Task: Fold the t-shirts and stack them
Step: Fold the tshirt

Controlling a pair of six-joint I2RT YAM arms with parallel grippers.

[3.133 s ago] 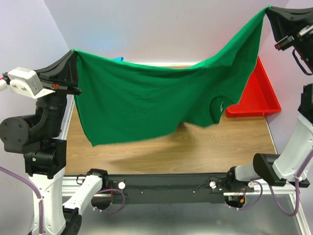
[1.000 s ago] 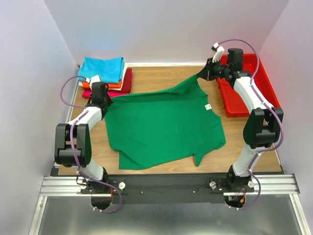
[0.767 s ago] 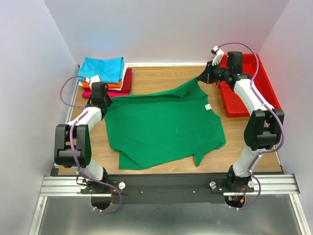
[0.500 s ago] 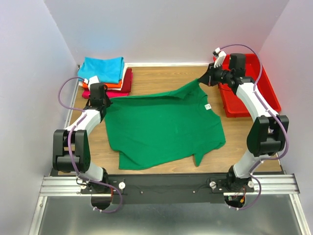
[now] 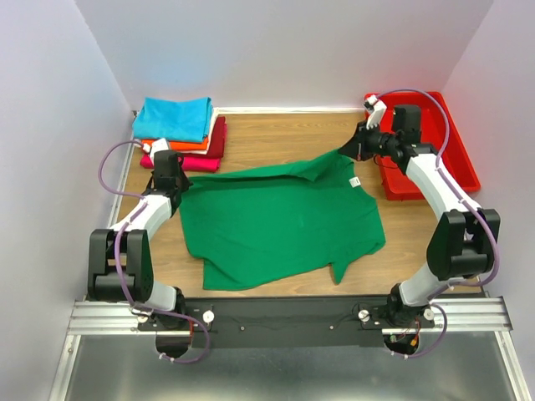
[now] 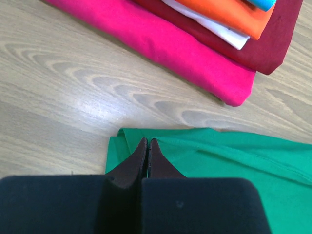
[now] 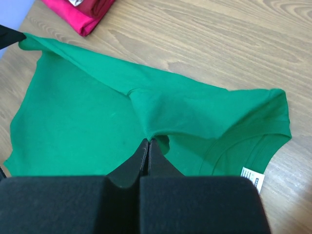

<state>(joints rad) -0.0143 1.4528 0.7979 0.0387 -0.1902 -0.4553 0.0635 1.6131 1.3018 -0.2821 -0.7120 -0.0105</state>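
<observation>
Wooden surface (image 5: 276, 138): green t-shirt (image 5: 276, 221) lies spread across the middle, its far edge stretched between the two arms and its near hem rumpled. Folded stack (image 5: 180, 129) sits in the far-left corner, turquoise on top, then orange, dark red and magenta. Left gripper (image 6: 147, 142) jaws are pressed together, pinching the tee's far-left corner. Right gripper (image 7: 148, 142) jaws pinch a fold near the collar, with the white neck label (image 5: 354, 181) close by.

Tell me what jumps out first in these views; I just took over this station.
The big green t-shirt lies spread across the middle of the table. Its far edge is pinched by the left gripper and the right gripper. A stack of folded tees sits in the far left corner, and a red tray at the far right.
</observation>
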